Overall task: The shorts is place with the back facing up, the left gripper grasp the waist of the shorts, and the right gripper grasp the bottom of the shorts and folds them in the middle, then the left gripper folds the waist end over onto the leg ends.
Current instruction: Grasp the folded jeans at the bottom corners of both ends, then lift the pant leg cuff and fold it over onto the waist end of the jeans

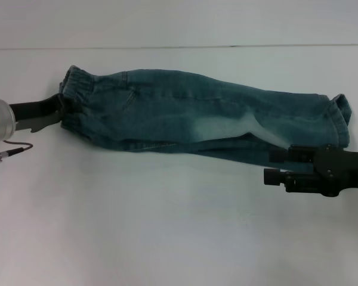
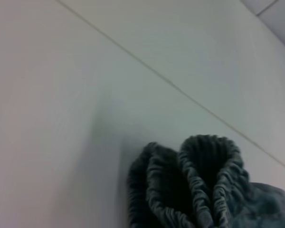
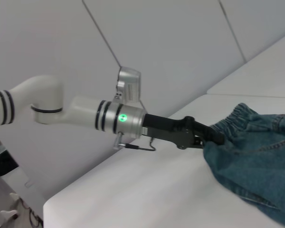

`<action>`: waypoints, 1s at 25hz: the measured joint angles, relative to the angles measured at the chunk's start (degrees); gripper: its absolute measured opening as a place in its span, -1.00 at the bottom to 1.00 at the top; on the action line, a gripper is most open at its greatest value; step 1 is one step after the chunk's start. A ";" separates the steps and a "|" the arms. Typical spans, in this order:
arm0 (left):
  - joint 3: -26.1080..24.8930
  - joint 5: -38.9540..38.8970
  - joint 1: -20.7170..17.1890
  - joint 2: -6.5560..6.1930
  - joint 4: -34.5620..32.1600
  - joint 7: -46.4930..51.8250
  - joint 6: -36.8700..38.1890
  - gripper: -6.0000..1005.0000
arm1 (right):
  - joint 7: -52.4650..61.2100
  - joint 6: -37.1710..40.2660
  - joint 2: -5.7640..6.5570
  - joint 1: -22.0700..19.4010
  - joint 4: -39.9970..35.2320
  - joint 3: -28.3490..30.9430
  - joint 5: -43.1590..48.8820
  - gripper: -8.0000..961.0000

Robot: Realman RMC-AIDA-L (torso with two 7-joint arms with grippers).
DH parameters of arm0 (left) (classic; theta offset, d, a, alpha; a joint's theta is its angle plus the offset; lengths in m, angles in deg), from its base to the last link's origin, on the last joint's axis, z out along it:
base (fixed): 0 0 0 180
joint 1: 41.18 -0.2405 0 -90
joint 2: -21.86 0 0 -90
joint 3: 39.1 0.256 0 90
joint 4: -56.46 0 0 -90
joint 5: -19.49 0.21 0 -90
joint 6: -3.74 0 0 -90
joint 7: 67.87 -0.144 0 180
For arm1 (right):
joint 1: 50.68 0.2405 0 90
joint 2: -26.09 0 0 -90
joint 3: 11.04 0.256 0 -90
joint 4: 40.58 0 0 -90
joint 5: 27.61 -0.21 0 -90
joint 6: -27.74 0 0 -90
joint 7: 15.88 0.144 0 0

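The denim shorts (image 1: 209,116) are seen stretched lengthwise across the white table (image 1: 167,226), already doubled along the middle, with the elastic waist (image 1: 74,89) toward the robot's left and the leg ends (image 1: 337,119) toward its right. The left gripper (image 1: 61,108) is pinched onto the gathered waistband, which is shown bunched into ruffled folds (image 2: 199,180) in the left wrist view. The right gripper (image 1: 280,167) is held at the near edge of the leg ends; its fingers are spread. The cloth is judged soft and limp, fairly heavy for its kind, and likely to sag and drag between holds rather than slide freely. A firm hold is best taken on the thick elastic band, where both layers can be caught together, so that the waist can be carried over onto the leg ends.
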 joint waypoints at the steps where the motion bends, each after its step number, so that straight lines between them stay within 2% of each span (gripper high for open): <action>1: -0.03 -0.27 -0.02 0.07 -0.57 -0.22 0.72 -0.54 | -0.18 -0.27 0.02 0.03 0.35 0.13 -0.01 0.42; 5: -0.06 -0.53 -0.02 0.33 -2.73 -0.68 3.58 -0.58 | -0.70 -3.00 -0.02 0.28 1.82 0.51 -0.20 0.39; 8: 0.13 -0.53 0.03 0.34 -3.95 -0.88 5.66 -0.61 | -0.72 -8.00 -0.43 0.74 3.81 0.76 -1.70 0.38; 11: 0.92 -0.53 0.34 -0.23 -5.53 -1.03 9.19 -0.65 | -2.03 -13.40 -1.01 1.60 7.71 0.86 -5.98 -0.15; 16: 1.29 -2.32 0.91 -0.35 -10.89 -0.54 15.60 -0.64 | -10.39 -26.87 -2.22 4.85 18.45 1.04 -16.94 -0.35; 22: 1.39 -5.67 3.71 -0.58 -13.21 -0.08 19.88 -0.65 | -24.17 -40.63 -2.49 10.33 30.38 1.04 -30.15 -0.59; 25: 1.54 -5.84 5.27 -0.60 -13.65 0.30 20.65 -0.66 | -29.73 -45.77 -2.78 13.15 35.35 1.24 -36.07 -0.81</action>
